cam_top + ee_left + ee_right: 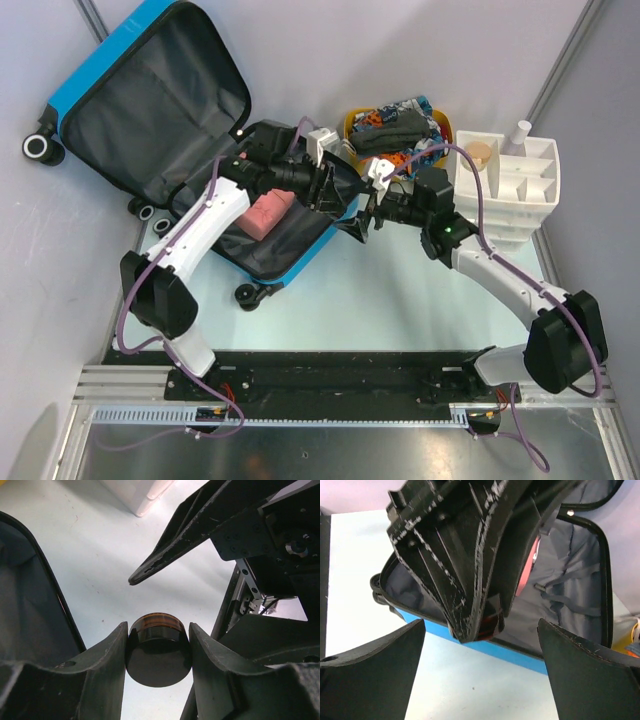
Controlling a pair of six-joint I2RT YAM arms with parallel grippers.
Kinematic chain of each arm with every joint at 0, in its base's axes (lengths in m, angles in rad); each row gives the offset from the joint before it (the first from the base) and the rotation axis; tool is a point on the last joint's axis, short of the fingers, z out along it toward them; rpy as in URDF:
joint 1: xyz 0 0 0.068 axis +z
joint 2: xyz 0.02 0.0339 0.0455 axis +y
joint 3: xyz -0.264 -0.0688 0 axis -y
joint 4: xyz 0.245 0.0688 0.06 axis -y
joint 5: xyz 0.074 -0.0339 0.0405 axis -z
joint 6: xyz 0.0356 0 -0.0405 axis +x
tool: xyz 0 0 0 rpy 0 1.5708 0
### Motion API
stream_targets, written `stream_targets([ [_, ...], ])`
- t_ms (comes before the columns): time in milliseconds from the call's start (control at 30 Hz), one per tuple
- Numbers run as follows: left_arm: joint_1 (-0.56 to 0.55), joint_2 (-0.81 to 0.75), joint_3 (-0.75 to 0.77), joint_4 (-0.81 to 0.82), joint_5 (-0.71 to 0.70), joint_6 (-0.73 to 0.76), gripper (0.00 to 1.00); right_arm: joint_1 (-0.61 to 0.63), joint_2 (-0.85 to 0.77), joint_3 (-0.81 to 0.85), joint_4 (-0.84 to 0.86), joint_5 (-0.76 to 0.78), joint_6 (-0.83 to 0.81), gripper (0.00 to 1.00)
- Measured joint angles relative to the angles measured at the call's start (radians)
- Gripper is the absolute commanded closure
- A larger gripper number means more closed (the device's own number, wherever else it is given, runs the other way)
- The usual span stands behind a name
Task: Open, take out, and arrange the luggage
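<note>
Luggage (150,110) lies open at the table's (380,310) left-back, lid tilted up toward the far-left corner, lower half flat with grey lining showing. Pink pouch (268,212) sits inside the lower half. Left gripper (157,635) is out over the table just beside the luggage's right edge, clamped on a small dark round jar (158,655) with an amber top, one finger pressed on each side. Right gripper (481,630) faces it, jaws spread wide, nothing in them. The left gripper's tip with the jar sits between the right fingers (385,665) in the right wrist view. The one right finger visible in the left wrist view is apart from the jar. Yellow tub (352,125) full of stuff is at back centre. White organizer (510,190) is at right.
</note>
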Motion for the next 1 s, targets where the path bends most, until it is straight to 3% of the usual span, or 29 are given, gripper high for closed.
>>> stream_targets([
  [100,0.0,0.0,-0.016,0.008,0.014,-0.01,0.83,0.019,0.019,0.0,0.046,0.005,-0.01,0.1],
  [367,0.0,-0.003,-0.027,0.013,0.03,-0.02,0.83,0.056,0.048,0.0,0.084,0.016,-0.06,0.16],
  [500,-0.001,-0.004,-0.029,0.014,0.031,-0.023,0.83,0.061,0.05,0.0,0.078,0.038,-0.092,0.25],
  [667,-0.001,-0.004,-0.029,0.019,0.031,-0.029,0.83,0.067,0.056,0.0,0.078,0.082,-0.12,0.29],
  [733,-0.001,-0.004,-0.029,0.021,0.03,-0.03,0.82,0.072,0.058,0.0,0.078,0.095,-0.134,0.41],
  [767,-0.001,-0.004,-0.029,0.026,0.027,-0.03,0.8,0.074,0.058,0.0,0.076,0.095,-0.138,0.45],
  [833,0.0,-0.004,-0.029,0.03,0.021,-0.034,0.6,0.08,0.058,-0.002,0.073,0.111,-0.151,0.57],
  [900,0.004,-0.005,-0.029,0.038,0.011,-0.044,0.4,0.081,0.058,-0.003,0.073,0.119,-0.164,0.61],
  [1000,0.006,-0.005,-0.031,0.039,0.019,-0.044,0.24,0.082,0.058,-0.003,0.076,0.127,-0.167,0.6],
])
